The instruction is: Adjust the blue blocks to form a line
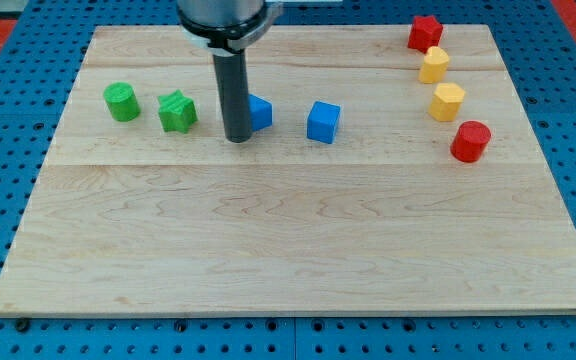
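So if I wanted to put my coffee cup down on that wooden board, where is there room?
The whole lower half of the board is bare, below every block. Another free patch lies between the blue cube and the red and yellow column, e.g. just left of the yellow blocks. It is crowded around my tip, between the green star block and the part-hidden blue block.

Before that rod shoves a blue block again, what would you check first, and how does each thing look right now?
1. My tip on the board: ok.
2. Tip beside the partly hidden blue block, on its left: ok; contact: cannot tell.
3. Blue cube in plain sight, standing apart at the right: ok.
4. Green star-like block clear of the tip: ok, though close.
5. Two blue blocks roughly level across the view: ok.
6. Hidden block's shape: cannot tell.
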Robot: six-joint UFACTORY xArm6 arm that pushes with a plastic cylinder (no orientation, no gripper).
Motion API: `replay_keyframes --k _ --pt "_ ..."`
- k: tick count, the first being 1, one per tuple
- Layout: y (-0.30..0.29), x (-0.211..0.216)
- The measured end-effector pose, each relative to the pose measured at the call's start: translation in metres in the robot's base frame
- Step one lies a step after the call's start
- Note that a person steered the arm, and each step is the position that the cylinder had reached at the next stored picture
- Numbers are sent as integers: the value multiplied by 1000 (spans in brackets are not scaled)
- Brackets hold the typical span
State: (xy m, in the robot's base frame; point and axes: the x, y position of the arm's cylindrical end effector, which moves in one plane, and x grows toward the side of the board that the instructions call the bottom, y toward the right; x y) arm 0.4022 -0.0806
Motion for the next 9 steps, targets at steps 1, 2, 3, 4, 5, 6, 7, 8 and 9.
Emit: replay_keyframes --k 1,2,3,4,5,6,7,8,9 --pt "-43 16" --pt "-44 -17" --pt "-47 -14" --pt "2 10" --pt "40 -1" --pt "41 -19" --pt "53 -5" --pt "117 18" --pt "121 -4"
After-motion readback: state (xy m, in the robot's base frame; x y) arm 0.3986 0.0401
